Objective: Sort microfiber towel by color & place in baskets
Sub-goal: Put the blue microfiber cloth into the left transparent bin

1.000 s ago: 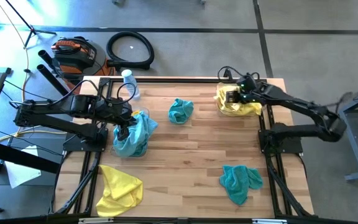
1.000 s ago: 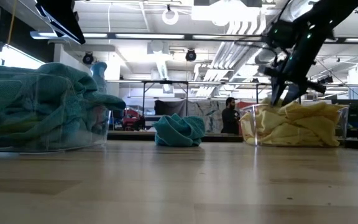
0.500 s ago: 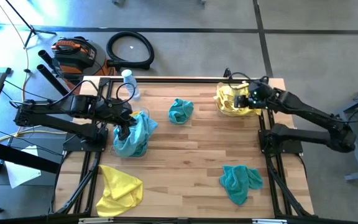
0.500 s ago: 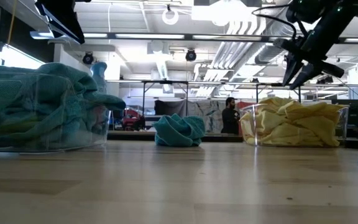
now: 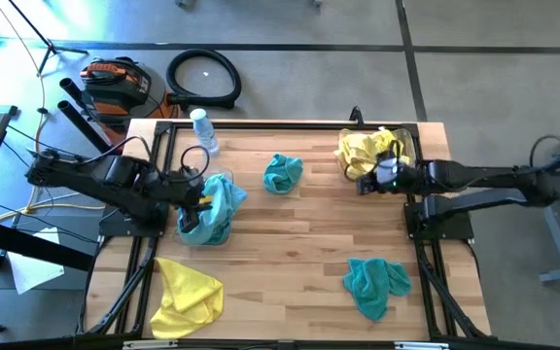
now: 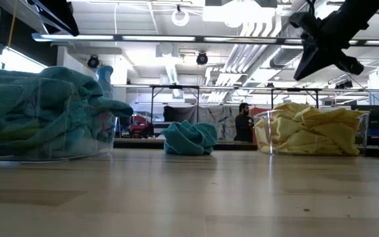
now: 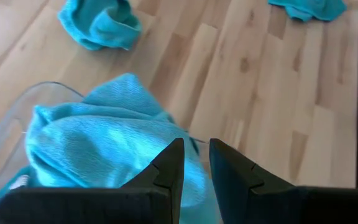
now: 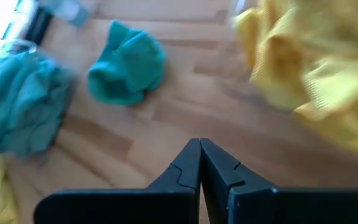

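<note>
Fuzzy crumpled towels lay loose: a yellow towel (image 5: pixel 187 295) and a teal towel (image 5: pixel 376 283) nearest, another teal towel (image 5: pixel 283 172) farther back. The left basket (image 6: pixel 48 146) held teal cloths under the left gripper (image 7: pixel 194 163), fingers slightly parted, empty; the right basket (image 6: pixel 308 137) held yellow ones beside the right gripper (image 8: pixel 200 163), fingers pressed together, empty. Only the low view showed a person (image 6: pixel 243 123) beyond the table.

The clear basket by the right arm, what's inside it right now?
The basket is heaped with yellow towels that rise above its rim. The right gripper is shut and empty, clear of the pile. Whatever lies under the top cloths is hidden.
</note>
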